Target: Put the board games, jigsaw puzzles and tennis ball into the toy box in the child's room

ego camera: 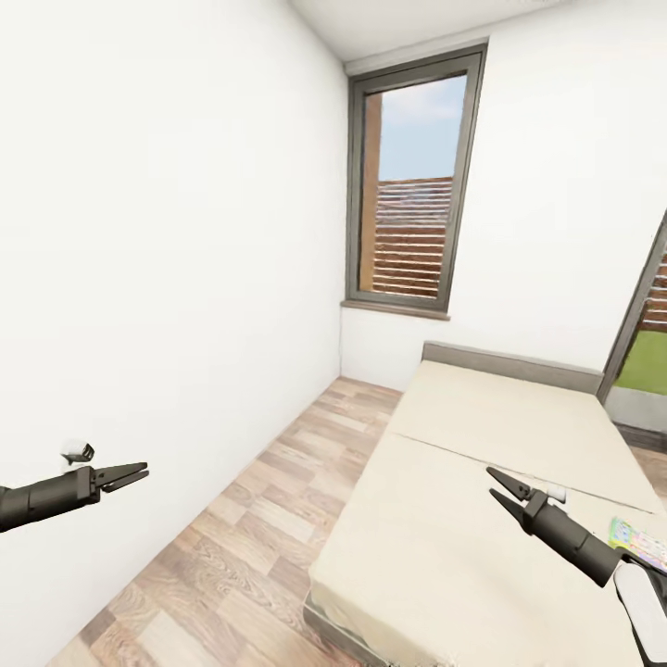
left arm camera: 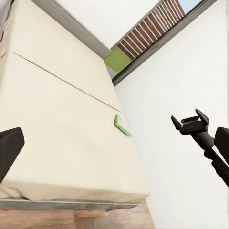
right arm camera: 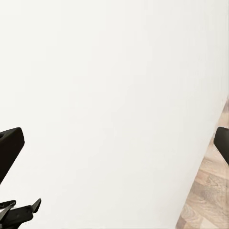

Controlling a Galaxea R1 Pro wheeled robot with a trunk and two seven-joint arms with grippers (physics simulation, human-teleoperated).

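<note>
The beige bed [ego camera: 482, 519] fills the lower right of the head view. One colourful flat board game [ego camera: 639, 542] lies on it near its right edge; in the left wrist view it is a thin green-edged box [left arm camera: 122, 125] on the mattress [left arm camera: 62, 124]. My right gripper [ego camera: 490, 482] hangs open above the bed, a short way left of the game, holding nothing. My left gripper [ego camera: 144, 472] is open and empty over the floor by the left wall, and its dark fingers [left arm camera: 9, 148] frame the left wrist view. The table, toy box, jigsaw puzzles and tennis ball are out of view.
A white wall [ego camera: 157, 259] runs close along the left. A strip of wood-plank floor [ego camera: 250, 528] lies between the wall and the bed. A tall grey-framed window [ego camera: 412, 185] stands at the far end above the grey headboard [ego camera: 509, 363].
</note>
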